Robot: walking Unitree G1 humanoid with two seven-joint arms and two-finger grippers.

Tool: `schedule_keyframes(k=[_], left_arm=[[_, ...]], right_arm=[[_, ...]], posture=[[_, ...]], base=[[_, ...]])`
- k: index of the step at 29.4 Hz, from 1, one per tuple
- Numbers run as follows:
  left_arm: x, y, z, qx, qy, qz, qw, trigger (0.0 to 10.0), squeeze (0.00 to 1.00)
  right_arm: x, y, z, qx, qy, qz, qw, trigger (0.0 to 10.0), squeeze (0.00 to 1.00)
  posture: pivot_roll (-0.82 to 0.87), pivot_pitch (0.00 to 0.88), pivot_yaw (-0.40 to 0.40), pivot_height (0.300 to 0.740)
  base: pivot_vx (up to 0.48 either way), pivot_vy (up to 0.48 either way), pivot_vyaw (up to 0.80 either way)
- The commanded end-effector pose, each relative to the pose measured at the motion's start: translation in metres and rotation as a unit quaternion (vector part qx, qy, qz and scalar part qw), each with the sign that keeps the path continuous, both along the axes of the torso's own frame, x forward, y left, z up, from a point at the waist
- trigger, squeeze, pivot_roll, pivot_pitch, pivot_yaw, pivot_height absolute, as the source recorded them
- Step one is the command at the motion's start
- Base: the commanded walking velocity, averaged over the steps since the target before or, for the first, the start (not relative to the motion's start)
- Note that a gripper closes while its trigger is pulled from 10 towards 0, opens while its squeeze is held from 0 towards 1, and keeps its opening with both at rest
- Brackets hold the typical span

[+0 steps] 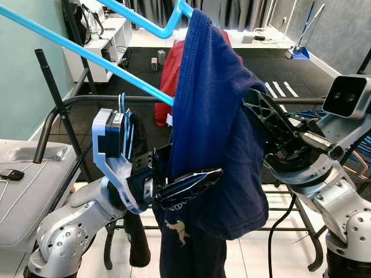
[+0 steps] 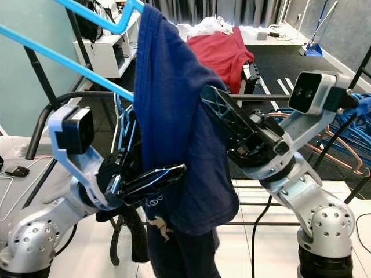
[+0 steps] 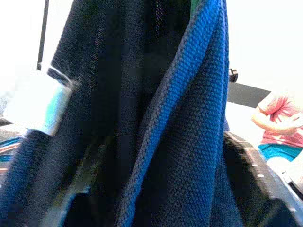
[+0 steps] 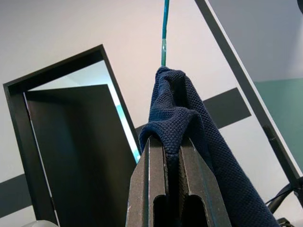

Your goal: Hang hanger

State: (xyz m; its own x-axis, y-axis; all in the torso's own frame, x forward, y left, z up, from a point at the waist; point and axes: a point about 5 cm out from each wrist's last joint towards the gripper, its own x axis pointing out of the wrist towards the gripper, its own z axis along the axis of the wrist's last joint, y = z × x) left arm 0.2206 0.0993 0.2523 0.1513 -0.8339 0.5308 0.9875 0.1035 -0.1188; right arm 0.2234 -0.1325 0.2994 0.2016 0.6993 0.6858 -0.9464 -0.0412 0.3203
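Note:
A navy knit shirt (image 1: 214,116) hangs over a light blue hanger (image 1: 87,55) held high near my head. My right gripper (image 1: 250,101) reaches in from the right. It is shut on a fold of the shirt near its upper edge, and in the right wrist view the cloth is pinched between the two fingers (image 4: 156,179). My left gripper (image 1: 203,176) is lower down at the shirt's body. One finger lies across the front of the cloth and the other is behind it. In the left wrist view the shirt (image 3: 156,118) hangs between the spread fingers (image 3: 255,189).
A black clothes rail (image 1: 75,101) runs behind the shirt, and a red garment (image 1: 171,75) lies farther back, beyond it. A grey table (image 1: 29,191) with a small black item (image 1: 11,174) stands at my left. Several blue hangers (image 2: 348,133) crowd the right side. A white shelf (image 1: 110,40) stands at the back left.

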Motion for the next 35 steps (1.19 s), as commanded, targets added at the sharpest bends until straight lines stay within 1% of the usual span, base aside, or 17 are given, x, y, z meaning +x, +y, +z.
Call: schedule_keyframes(k=[1, 11, 12, 16, 17, 18, 19, 20, 24, 28, 29, 30, 32, 35], left_arm=[[0.002, 0.0, 0.002, -0.011, -0.002, 0.004, 1.0, 0.0, 0.0], [0.003, 0.0, 0.001, -0.007, -0.004, 0.009, 1.0, 0.0, 0.0], [0.003, 0.001, 0.001, -0.004, -0.005, 0.013, 1.0, 10.0, 0.0], [0.006, 0.006, 0.0, -0.003, 0.0, 0.03, 1.0, 10.0, 0.0], [0.006, 0.007, 0.001, -0.003, 0.002, 0.029, 1.0, 10.0, 0.44], [0.006, 0.007, 0.001, -0.003, 0.002, 0.029, 1.0, 10.0, 0.44], [0.006, 0.007, 0.001, -0.005, 0.004, 0.026, 1.0, 10.0, 0.83], [0.005, 0.007, 0.001, -0.007, 0.006, 0.019, 1.0, 10.0, 1.0], [0.005, 0.007, 0.002, -0.013, 0.009, 0.015, 1.0, 10.0, 1.0], [0.003, 0.008, 0.001, -0.01, 0.009, 0.009, 1.0, 10.0, 1.0], [-0.001, 0.01, 0.0, -0.002, 0.01, -0.005, 1.0, 10.0, 1.0], [-0.001, 0.01, 0.0, -0.002, 0.01, -0.005, 1.0, 10.0, 1.0], [-0.011, 0.023, -0.005, 0.018, 0.015, -0.031, 0.999, 10.0, 1.0], [-0.016, 0.043, -0.007, 0.039, 0.018, -0.023, 0.999, 10.0, 1.0]], right_arm=[[-0.006, 0.007, 0.002, -0.01, -0.014, 0.015, 1.0, 0.0, 0.0], [-0.006, 0.009, -0.002, -0.02, -0.012, 0.016, 1.0, 0.0, 0.0], [-0.006, 0.009, -0.002, -0.022, -0.011, 0.016, 1.0, 0.0, 0.0], [-0.005, 0.009, -0.003, -0.025, -0.012, 0.014, 1.0, 0.0, 0.0], [-0.005, 0.008, -0.003, -0.026, -0.012, 0.013, 0.999, 0.0, 0.0], [-0.005, 0.008, -0.003, -0.026, -0.012, 0.013, 0.999, 0.0, 0.0], [-0.005, 0.008, -0.003, -0.026, -0.012, 0.013, 0.999, 0.0, 0.0], [-0.005, 0.008, -0.003, -0.027, -0.013, 0.013, 0.999, 0.0, 0.0], [-0.004, 0.008, -0.004, -0.028, -0.013, 0.012, 0.999, 0.0, 0.0], [-0.004, 0.008, -0.004, -0.029, -0.013, 0.009, 0.999, 0.0, 0.0], [-0.003, 0.007, -0.005, -0.03, -0.012, 0.005, 0.999, 0.0, 0.0], [-0.003, 0.007, -0.005, -0.03, -0.012, 0.005, 0.999, 0.0, 0.0], [-0.001, 0.004, -0.006, -0.037, -0.01, -0.005, 0.999, 0.0, 0.0], [0.003, -0.002, -0.009, -0.048, -0.007, -0.017, 0.999, 0.0, 0.0]], posture=[[-0.08, 0.0, -0.015, 0.74], [-0.08, 0.0, -0.015, 0.74], [-0.08, 0.0, -0.016, 0.74], [-0.08, 0.0, -0.017, 0.74], [-0.08, 0.0, -0.017, 0.74], [-0.08, 0.0, -0.017, 0.74], [-0.08, 0.0, -0.017, 0.74], [-0.08, 0.0, -0.017, 0.74], [-0.08, 0.0, -0.016, 0.74], [-0.08, 0.0, -0.016, 0.74], [-0.08, 0.0, -0.017, 0.74], [-0.08, 0.0, -0.017, 0.74], [-0.08, 0.0, -0.02, 0.74], [-0.07, 0.0, -0.023, 0.74]], base=[[0.0, 0.0, 0.0], [0.0, 0.0, 0.0], [0.0, 0.0, 0.0], [0.0, 0.0, 0.0], [0.0, 0.0, 0.0], [0.0, 0.0, 0.0], [0.0, 0.0, 0.0], [0.0, 0.0, 0.0], [0.0, 0.0, 0.0], [0.0, 0.0, 0.0], [0.0, 0.0, 0.0], [0.0, 0.0, 0.0], [0.0, 0.0, 0.0], [0.0, 0.0, 0.0]])
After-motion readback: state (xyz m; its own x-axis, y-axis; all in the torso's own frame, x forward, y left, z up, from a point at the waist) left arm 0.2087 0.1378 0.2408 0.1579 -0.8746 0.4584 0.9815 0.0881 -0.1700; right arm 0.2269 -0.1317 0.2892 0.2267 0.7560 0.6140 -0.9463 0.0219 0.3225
